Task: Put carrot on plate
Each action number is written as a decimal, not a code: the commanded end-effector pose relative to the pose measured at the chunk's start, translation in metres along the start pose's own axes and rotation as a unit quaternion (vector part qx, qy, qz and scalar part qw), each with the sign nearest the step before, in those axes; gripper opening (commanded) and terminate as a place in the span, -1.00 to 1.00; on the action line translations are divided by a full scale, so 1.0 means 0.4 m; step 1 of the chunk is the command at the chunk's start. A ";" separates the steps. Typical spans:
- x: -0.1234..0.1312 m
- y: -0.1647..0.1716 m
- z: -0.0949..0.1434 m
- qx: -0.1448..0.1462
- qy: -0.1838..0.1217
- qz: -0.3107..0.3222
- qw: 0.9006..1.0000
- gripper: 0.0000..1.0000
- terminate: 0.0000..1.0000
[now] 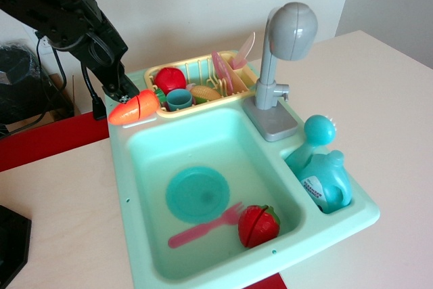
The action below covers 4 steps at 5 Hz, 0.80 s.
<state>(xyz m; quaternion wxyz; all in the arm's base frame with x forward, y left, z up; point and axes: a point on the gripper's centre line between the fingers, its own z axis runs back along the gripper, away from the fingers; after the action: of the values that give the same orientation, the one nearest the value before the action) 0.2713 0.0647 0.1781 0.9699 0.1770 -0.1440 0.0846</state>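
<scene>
Carrot (133, 109) count is one: it rests under the black gripper (124, 96), whose jaws are open at its upper side, on the sink's back-left corner and clear of the basin.

By size: one mint toy sink (338, 225) on the table; one grey faucet (284, 52) at its back rim; one yellow rack (203, 65) behind the basin, holding two pink upright plates (226, 72), one red round fruit (170, 79) and one small teal cup (179, 99); one teal soap bottle (323, 174) in the right compartment. On the basin floor lie one plate (197, 194), one pink fork (206, 227) just beside it, and one red strawberry (258, 225) touching the fork's prongs.
</scene>
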 end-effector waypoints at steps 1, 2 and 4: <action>0.000 0.000 0.000 0.000 0.000 0.000 1.000 1.00 -1.00; 0.025 0.002 -0.029 0.003 0.016 0.014 1.000 1.00 -1.00; 0.037 0.005 -0.051 0.006 0.021 0.005 1.000 1.00 -1.00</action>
<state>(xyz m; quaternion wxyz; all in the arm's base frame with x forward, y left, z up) 0.2856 0.0762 0.1474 0.9754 0.1761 -0.0933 0.0945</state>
